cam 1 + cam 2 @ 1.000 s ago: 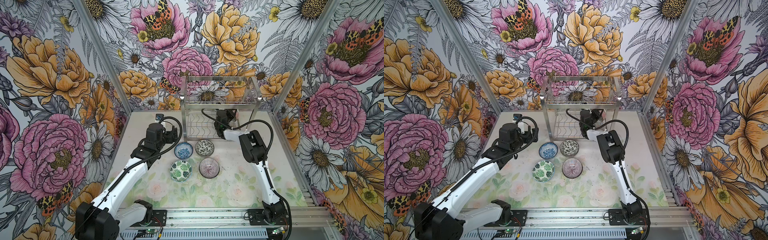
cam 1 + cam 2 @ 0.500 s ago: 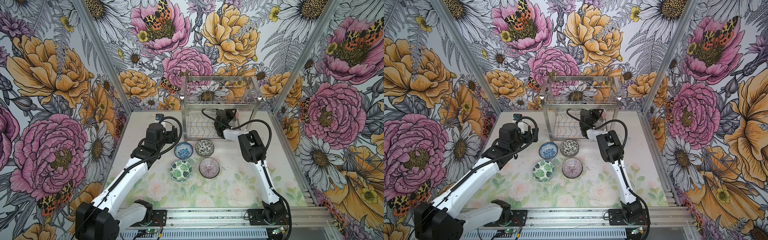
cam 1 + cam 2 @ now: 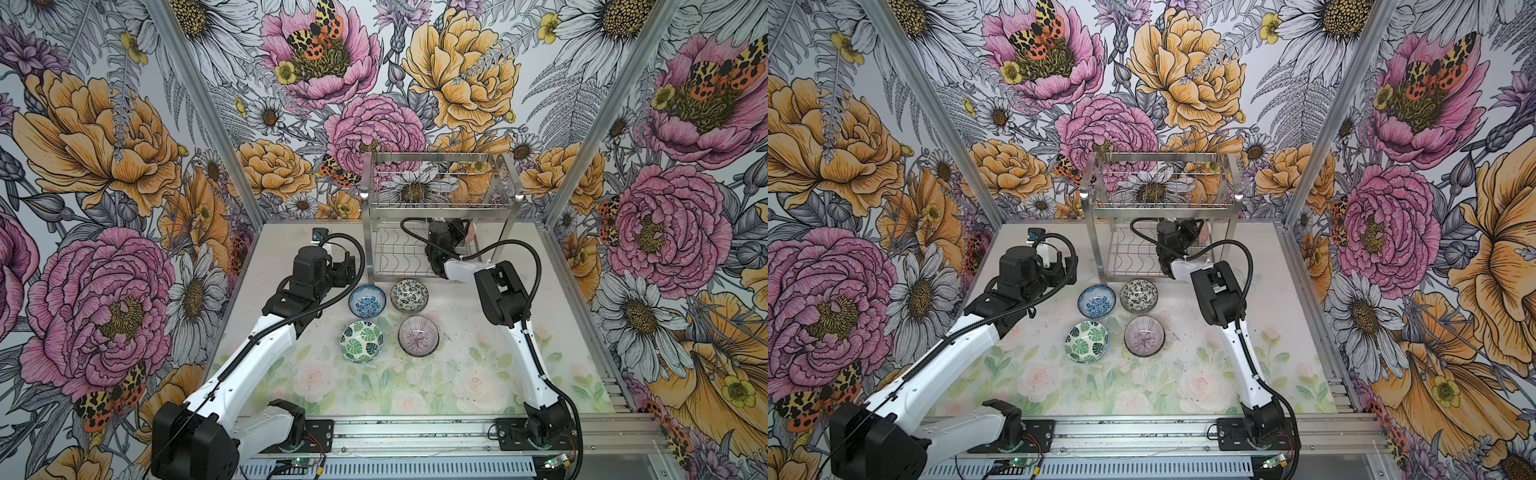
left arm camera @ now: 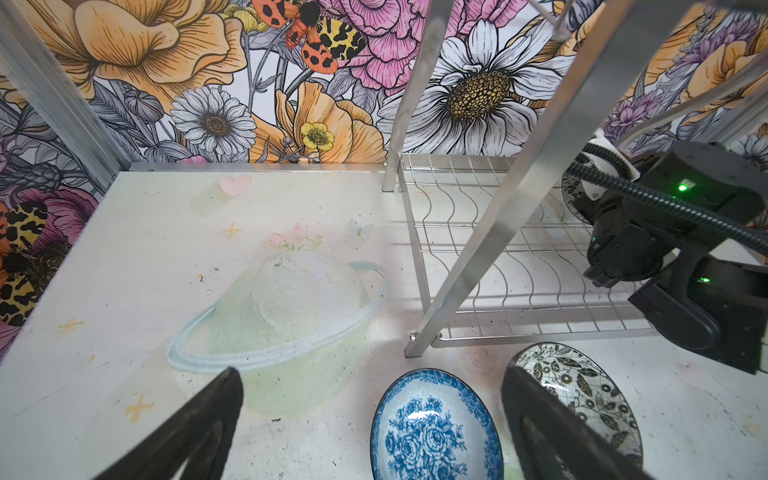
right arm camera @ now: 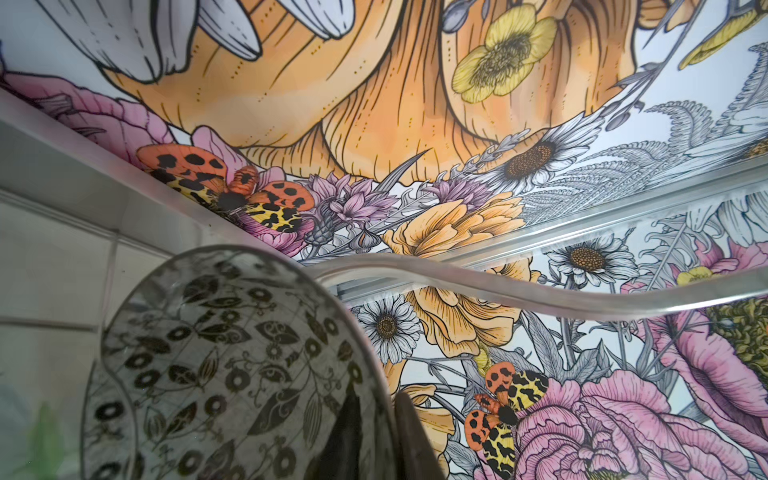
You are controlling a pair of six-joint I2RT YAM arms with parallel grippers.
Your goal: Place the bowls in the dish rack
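Only the right wrist view shows the right gripper [image 5: 378, 395] straddling the rim of a black-and-white floral bowl [image 5: 232, 361], which stands on edge beside a wavy wire divider [image 5: 498, 286] in the lower tier of the dish rack [image 3: 366, 237]; whether it pinches I cannot tell. The left wrist view shows the left gripper [image 4: 374, 374] spread wide and empty over the blue floral bowl [image 4: 432, 428], close to the rack's front leg [image 4: 415, 349], with bare table [image 4: 124, 270] alongside.

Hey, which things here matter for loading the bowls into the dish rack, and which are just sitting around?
For the job:
dish rack
blue bowl
black-and-white bowl beside it
green leaf bowl
pink striped bowl
second black-and-white bowl, inside the rack's lower tier

Just there:
flowered walls
printed table
metal rail in front
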